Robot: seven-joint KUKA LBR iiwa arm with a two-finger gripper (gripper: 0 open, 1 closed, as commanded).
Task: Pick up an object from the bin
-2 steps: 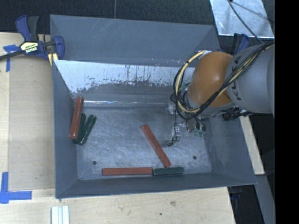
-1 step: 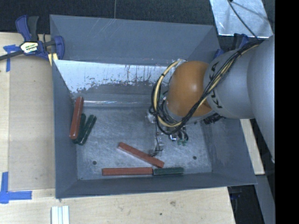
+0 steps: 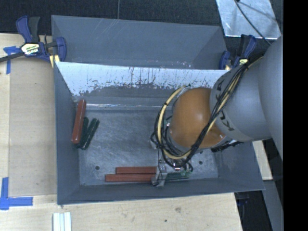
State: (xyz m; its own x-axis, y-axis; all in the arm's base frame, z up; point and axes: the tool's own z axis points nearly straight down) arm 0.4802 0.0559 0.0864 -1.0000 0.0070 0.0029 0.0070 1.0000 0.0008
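Hanging low near the front wall of the bin (image 3: 144, 194), the gripper (image 3: 161, 178) is sitting at the right-hand end of two reddish-brown bars. Whether it is released or clenched cannot be told, because the orange wrist cover (image 3: 192, 119) and the cable loops are masking the tip from above. Nothing is showing as grasped.

The upper brown bar (image 3: 136, 170) and the lower brown bar (image 3: 129, 178) are lying flat on the bin floor, side by side and close to the front wall. Both are running across the view from left to right, so their long axes are pointing at the gripper rather than crossing beneath it. The bars are extending from the gripper toward the view's left. Whether the tip is touching either bar end cannot be told.

As a judgement, a grasp is likely calling for closure across a bar's narrow width, front to back. It is probably also calling for a station somewhat further along the bar's body, away from its end.

A third brown bar (image 3: 78, 121) and the dark green sticks (image 3: 87, 133) are lying well apart, near the left wall, and are not bearing on this move.
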